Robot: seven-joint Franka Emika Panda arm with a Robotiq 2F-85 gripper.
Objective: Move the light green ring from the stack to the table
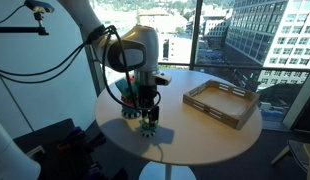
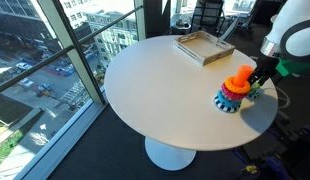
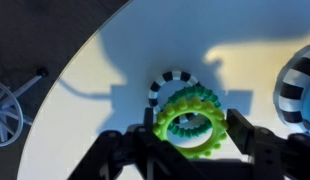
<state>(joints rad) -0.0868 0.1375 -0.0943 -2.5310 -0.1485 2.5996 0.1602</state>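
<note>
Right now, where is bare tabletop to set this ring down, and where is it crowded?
Biggest bare patch: the table, from the wooden tray to the window-side rim. A narrower strip lies between the tray and the stack. Crowded at the pincer: the light green ring, the dark green ring and a striped ring bunch together.

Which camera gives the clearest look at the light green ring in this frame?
The wrist view: the light green ring sits large and centred in the tool, its gear-like rim clear. In both exterior views it is at most a tiny green speck at the tool, too small to make out.
</note>
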